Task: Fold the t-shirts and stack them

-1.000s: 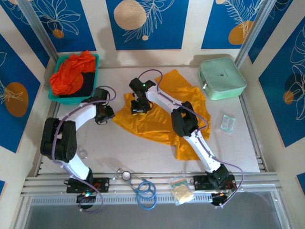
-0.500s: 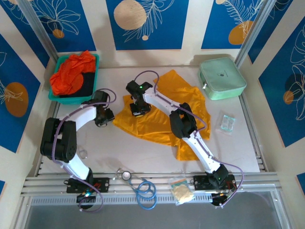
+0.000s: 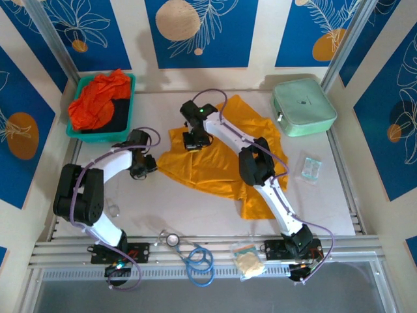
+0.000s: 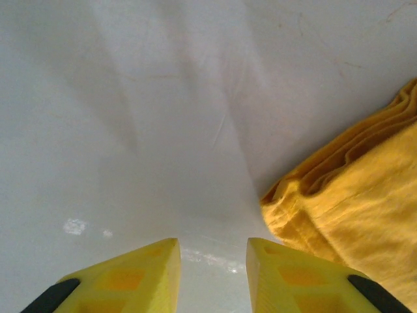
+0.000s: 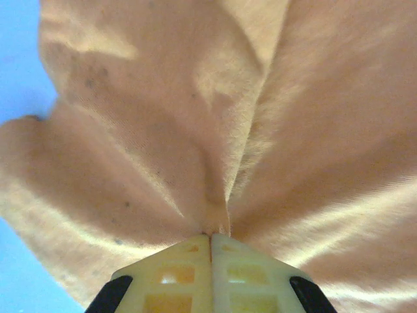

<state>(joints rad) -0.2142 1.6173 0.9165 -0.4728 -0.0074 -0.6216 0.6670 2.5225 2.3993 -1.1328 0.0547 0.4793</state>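
Mustard-yellow t-shirt lies rumpled across the middle of the table, while the red-orange t-shirts sit heaped in the teal tray at the far left. The right gripper is clamped on a pinch of yellow cloth near the shirt's far left edge, creases fanning out from its tips. The left gripper hovers low over bare table just beside the bunched hem, jaws parted and empty. Done well, I judge, the left takes that hem deeply, so both arms can draw the shirt flat before folding; a shallow pinch could slip
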